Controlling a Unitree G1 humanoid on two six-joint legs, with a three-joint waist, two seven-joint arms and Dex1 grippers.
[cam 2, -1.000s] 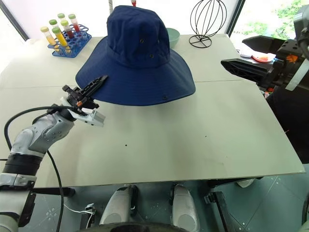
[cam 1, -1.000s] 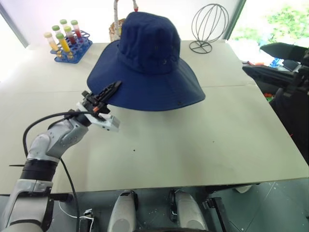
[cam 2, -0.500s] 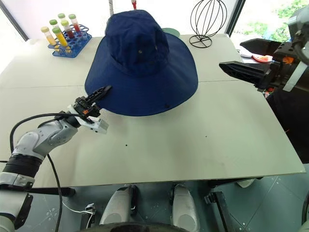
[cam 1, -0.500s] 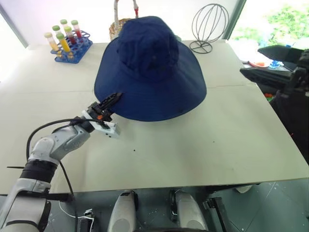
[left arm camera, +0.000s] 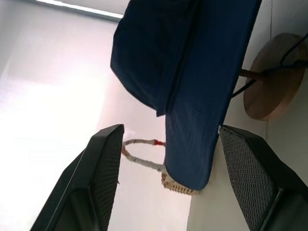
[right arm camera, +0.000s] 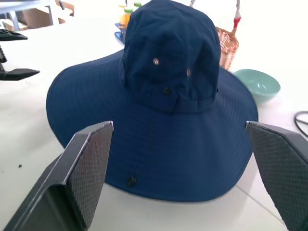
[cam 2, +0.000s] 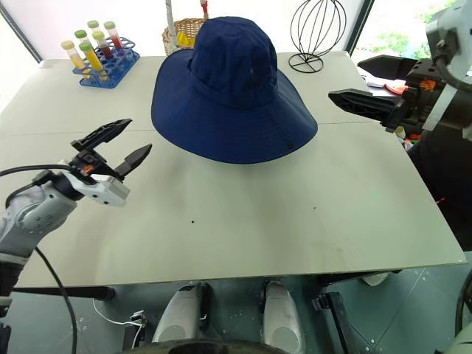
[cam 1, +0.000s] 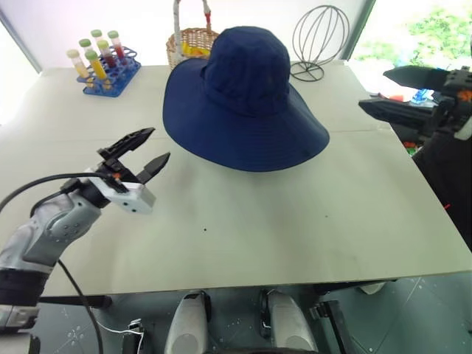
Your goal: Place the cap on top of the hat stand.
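The navy wide-brimmed cap (cam 1: pixel 247 96) sits high at the back middle of the table, its crown upright and its brim drooping all round. In the left wrist view the brown wooden hat stand shows beneath the brim: its round base (left arm camera: pixel 272 79) and a bit of its thin rod (left arm camera: pixel 250 74); its top is hidden inside the crown. My left gripper (cam 1: pixel 156 145) is open and empty, a short way left of the brim and apart from it. My right gripper (cam 2: pixel 345 79) hovers open to the right of the cap, pointing at it without touching.
A blue rack of coloured test tubes (cam 1: pixel 103 63) stands at the back left. A wicker basket (cam 1: pixel 190 40) and a teal bowl (right arm camera: pixel 260 84) are behind the cap, and a black wire balloon frame (cam 1: pixel 318 37) stands at the back right.
My left gripper opened, let go of the brim and drew back to the left. The cap shifted right and settled level. The right gripper has hardly moved.
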